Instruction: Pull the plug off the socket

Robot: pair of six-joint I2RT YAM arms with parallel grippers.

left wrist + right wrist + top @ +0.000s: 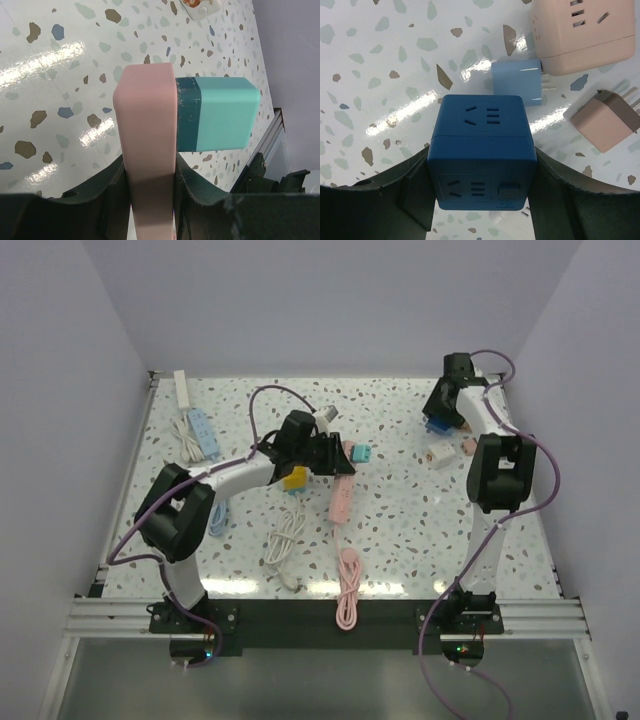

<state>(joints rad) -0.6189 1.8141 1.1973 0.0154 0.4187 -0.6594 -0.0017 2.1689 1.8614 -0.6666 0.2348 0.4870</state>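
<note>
My left gripper (pixel 326 454) is shut on the upper end of a pink power strip (pixel 340 496) in mid-table. In the left wrist view the fingers (pixel 195 186) clamp both sides of the strip (pixel 147 125), and a teal plug (pixel 222 113) with a dark collar sits in its right face; the plug also shows from above (pixel 360 453). My right gripper (pixel 440 422) at the back right is opening around a dark blue cube socket (pixel 482 142). A light blue plug (pixel 516 81) lies loose on the table just beyond the cube, apart from it.
A pink cube socket (pixel 580 31) and a dusty-pink plug (pixel 604 120) lie near the blue cube. A white strip (pixel 182 388) and a blue strip (pixel 202 432) lie at the back left. White (pixel 285 540) and pink (pixel 348 592) coiled cables lie at the front.
</note>
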